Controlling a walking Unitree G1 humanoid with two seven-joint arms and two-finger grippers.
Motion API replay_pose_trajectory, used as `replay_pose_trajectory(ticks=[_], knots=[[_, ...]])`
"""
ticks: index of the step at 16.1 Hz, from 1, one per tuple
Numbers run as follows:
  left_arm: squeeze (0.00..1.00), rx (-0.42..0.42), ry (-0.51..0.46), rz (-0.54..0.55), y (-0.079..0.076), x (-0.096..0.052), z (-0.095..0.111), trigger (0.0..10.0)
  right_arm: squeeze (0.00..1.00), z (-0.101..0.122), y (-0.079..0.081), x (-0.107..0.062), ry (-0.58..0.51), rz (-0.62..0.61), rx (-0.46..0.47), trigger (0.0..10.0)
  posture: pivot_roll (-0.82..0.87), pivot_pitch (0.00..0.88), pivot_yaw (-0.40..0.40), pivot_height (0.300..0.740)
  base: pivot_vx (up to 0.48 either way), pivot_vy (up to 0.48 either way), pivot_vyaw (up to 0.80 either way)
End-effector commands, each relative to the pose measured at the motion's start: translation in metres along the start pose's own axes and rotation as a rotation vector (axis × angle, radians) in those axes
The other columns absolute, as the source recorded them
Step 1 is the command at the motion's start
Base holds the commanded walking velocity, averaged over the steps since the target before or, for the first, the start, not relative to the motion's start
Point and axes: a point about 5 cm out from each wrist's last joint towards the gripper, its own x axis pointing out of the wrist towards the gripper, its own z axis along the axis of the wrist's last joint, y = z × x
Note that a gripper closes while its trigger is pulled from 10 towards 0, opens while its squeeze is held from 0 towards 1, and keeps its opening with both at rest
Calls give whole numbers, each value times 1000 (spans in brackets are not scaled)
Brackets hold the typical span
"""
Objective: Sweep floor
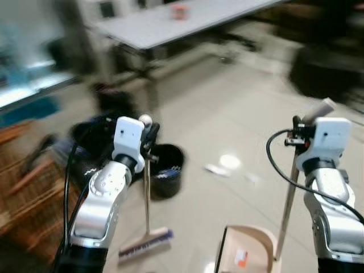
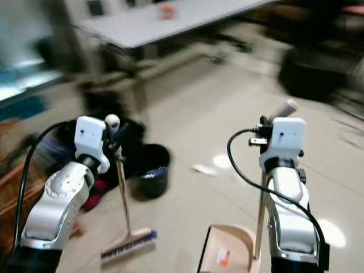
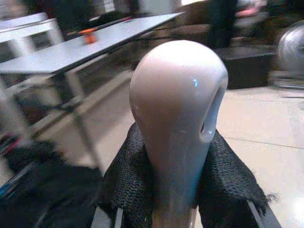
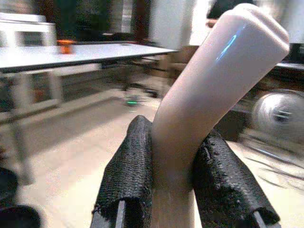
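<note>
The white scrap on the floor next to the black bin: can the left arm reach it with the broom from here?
Probably not yet. The left gripper is shut on the broom, but its head rests well short of the white scrap, nearer the robot. Bare floor lies between, so nothing blocks a longer stroke.

Pale glossy tiled floor (image 1: pixel 227 114), long grey table (image 1: pixel 170 25) behind, black bin (image 1: pixel 168 170), blurred dark furniture

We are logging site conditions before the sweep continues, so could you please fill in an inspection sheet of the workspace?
Surface: pale glossy floor, blurred.
Job's things: broom head on the floor; beige dustpan resting on the floor with a label inside.
Clutter: paper scraps on the floor near a black bin.
Grippers: left gripper shut on the broom handle's top; right gripper shut on the dustpan handle.
Cables: black cable looping off the right wrist.
Surroundings: grey table behind, orange object on it.
</note>
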Motion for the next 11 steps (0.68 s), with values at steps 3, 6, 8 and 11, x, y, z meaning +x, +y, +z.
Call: replay_pose_trajectory(ticks=[3,6,8,11], knots=[[0,28,-50,26,4,0,9,10000,0,12,3,-2,-32,18,-16,10000,-40,0,47,740,0,0,-800],[0,9,-95,64,9,1,14,10000,0,19,1,-2,-63,3,-5,10000,-43,2,48,740,0,0,-800],[0,4,-127,30,4,1,20,10000,0,25,-3,1,-97,-35,10,10000,-46,2,53,740,0,0,-800],[0,0,-141,15,1,3,23,10000,0,30,-4,2,-121,-45,2,10000,-49,2,60,740,281,0,-800]])
